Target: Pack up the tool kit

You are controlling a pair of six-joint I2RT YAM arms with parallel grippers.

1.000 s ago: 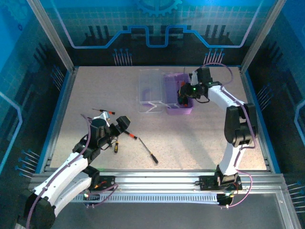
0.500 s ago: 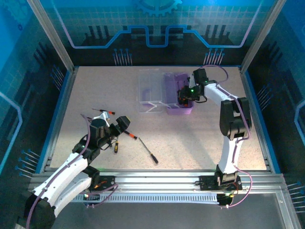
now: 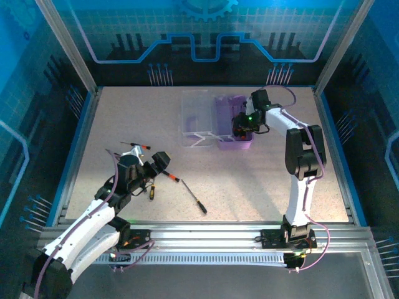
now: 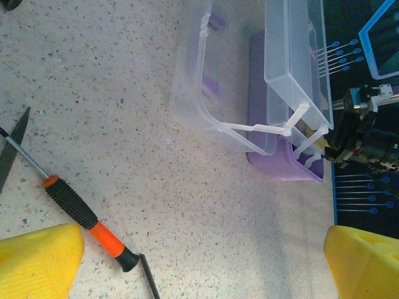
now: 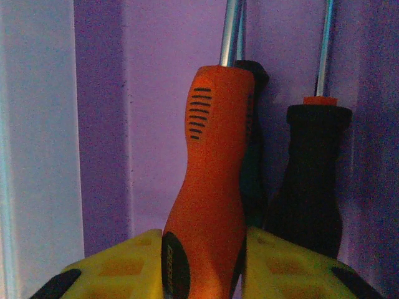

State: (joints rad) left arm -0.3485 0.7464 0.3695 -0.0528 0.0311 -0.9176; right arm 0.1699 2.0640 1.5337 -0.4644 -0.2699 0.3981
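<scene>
The tool kit's purple base [image 3: 225,141] stands at the back of the table with its clear lid [image 3: 194,118] open to the left. My right gripper [image 3: 242,126] reaches down inside the base. In the right wrist view, the right gripper [image 5: 202,265] is shut on an orange-handled screwdriver [image 5: 209,180], its yellow pads touching both sides. A black-handled screwdriver [image 5: 312,168] lies beside it against the purple wall [image 5: 156,93]. My left gripper [image 3: 157,163] hangs open low over the table at the front left, with an orange-black screwdriver [image 4: 84,218] just right of the left gripper [image 4: 202,268].
Loose screwdrivers lie on the speckled table: one [image 3: 136,144] behind the left arm, a short one [image 3: 151,190] beside it, one [image 3: 171,177] by the left gripper and a long dark one [image 3: 194,198] toward the middle. Metal frame rails [image 3: 206,233] border the front.
The right arm has lowered its gripper further inside the purple base. The left arm has not moved.
</scene>
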